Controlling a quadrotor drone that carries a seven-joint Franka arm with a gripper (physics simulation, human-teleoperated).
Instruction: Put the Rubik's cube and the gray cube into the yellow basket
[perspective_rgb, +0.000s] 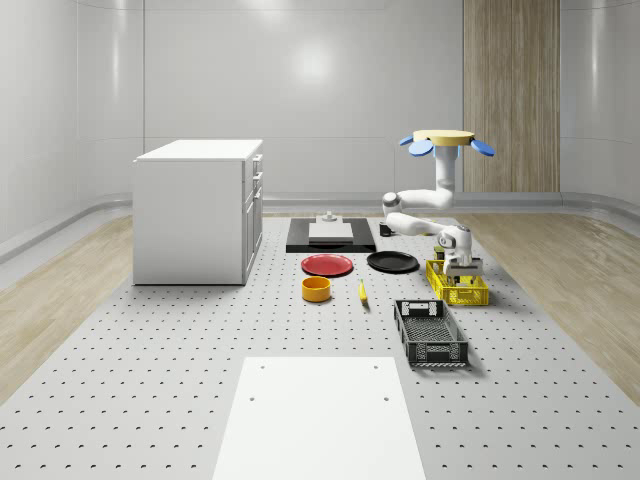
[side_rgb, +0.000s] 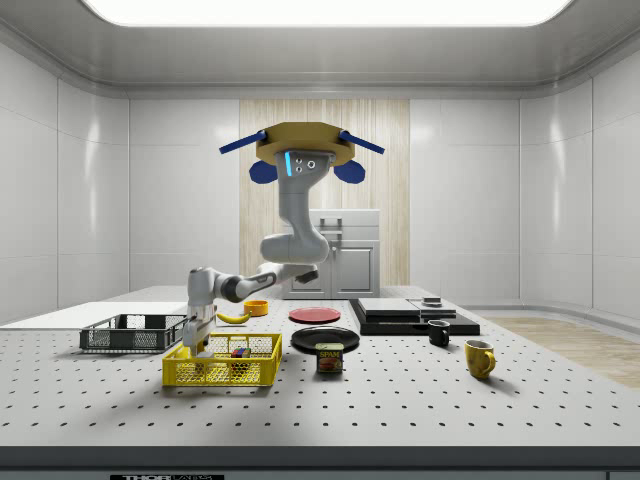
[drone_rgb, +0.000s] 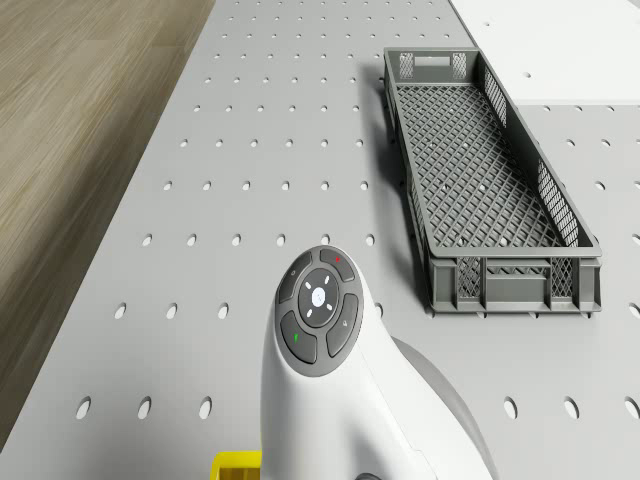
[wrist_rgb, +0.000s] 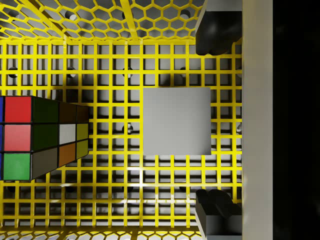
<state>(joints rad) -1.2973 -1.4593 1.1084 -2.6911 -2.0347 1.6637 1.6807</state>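
Wrist view, L to R: Rubik's cube (wrist_rgb: 42, 137) sits on the mesh floor of the yellow basket (wrist_rgb: 125, 50), w/ the gray cube (wrist_rgb: 176, 121) beside it, a gap between them, also flat on the mesh. The end effector (wrist_rgb: 216, 120) hangs right above the gray cube, fingers (wrist_rgb: 217, 30) spread apart w/ nothing between them, one on each side of the cube and not touching it.

Side view: end effector (side_rgb: 199, 340) is at the basket (side_rgb: 222, 372) rim, on the worktop (side_rgb: 400, 400); drone (side_rgb: 301, 150) hovers well above, behind the basket.

Judgement: both cubes are in, so the task looks basically done. Left to do: lift the arm clear w/o snagging the basket wall.
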